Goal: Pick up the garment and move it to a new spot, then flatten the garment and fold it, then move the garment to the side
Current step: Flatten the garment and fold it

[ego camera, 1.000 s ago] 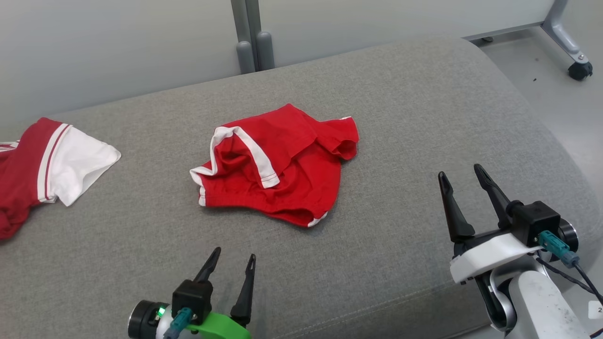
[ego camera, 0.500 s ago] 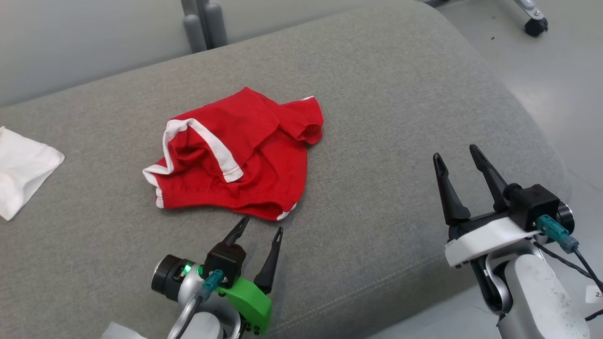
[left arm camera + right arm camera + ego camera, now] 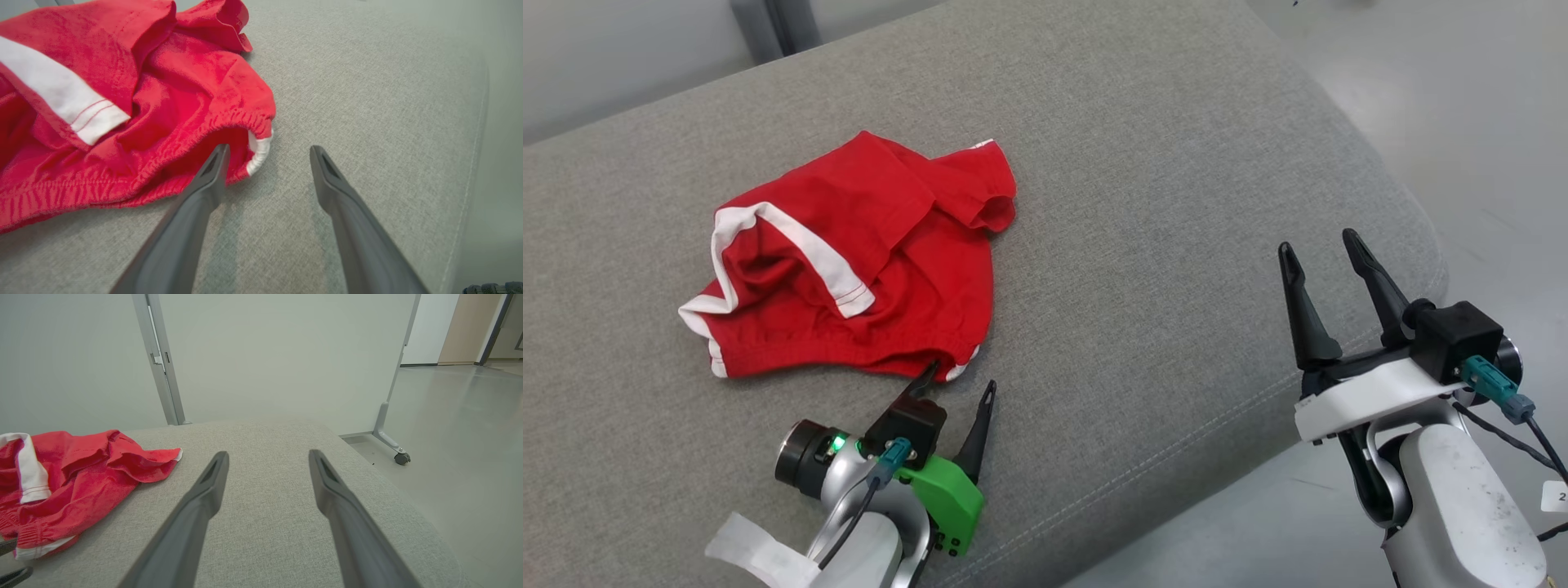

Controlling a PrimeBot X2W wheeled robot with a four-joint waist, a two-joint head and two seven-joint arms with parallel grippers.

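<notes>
Left gripper [image 3: 960, 376] and right gripper [image 3: 1316, 241] both have fingers spread wide, pointing forward.

White tag [image 3: 1556, 496] by the right arm [image 3: 1454, 490] shows a "2", cut off at the edge; nothing else legible.

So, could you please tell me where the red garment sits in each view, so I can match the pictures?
Head view: garment left of centre, in the upper half.
Left wrist view: garment in the upper left, reaching the left finger's tip.
Right wrist view: garment at the left edge, around mid-height.
Shared landmark: its white stripe.
</notes>
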